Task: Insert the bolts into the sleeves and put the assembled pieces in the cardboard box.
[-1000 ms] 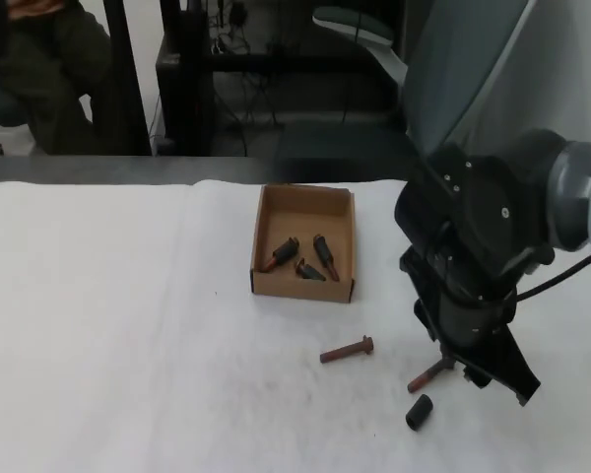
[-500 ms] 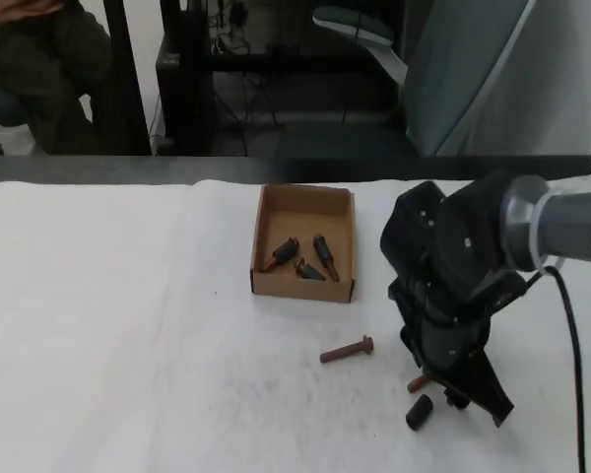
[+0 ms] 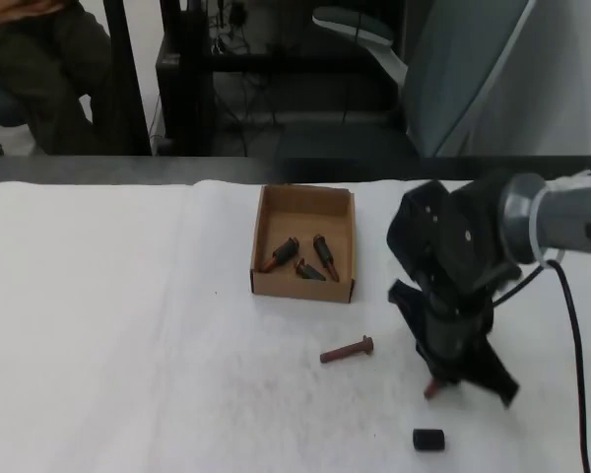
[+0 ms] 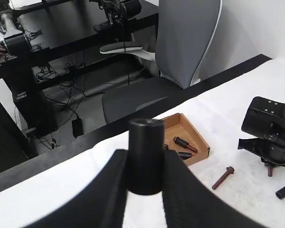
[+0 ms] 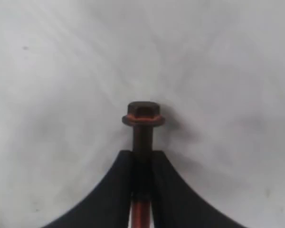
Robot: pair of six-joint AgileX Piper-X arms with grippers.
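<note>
My right gripper (image 3: pixel 455 380) is shut on a rusty bolt (image 5: pixel 142 118), whose head sticks out past the fingers just above the white cloth. In the high view that bolt's end (image 3: pixel 431 388) shows under the arm. A second bolt (image 3: pixel 347 350) lies loose in front of the cardboard box (image 3: pixel 303 287). A black sleeve (image 3: pixel 428 439) lies near the front edge. My left gripper (image 4: pixel 145 156) is high above the bench, shut on another black sleeve (image 4: pixel 145 142) that stands upright. Three assembled pieces (image 3: pixel 300 258) lie in the box.
White cloth (image 3: pixel 118 335) covers the bench. An office chair (image 4: pixel 180 47) and dark desks stand beyond the far edge. A black cable (image 3: pixel 571 335) hangs from the right arm over the bench's right side.
The right gripper closed on the bolt beside it and raised it off the cloth. The loose sleeve shifted toward the front edge.
</note>
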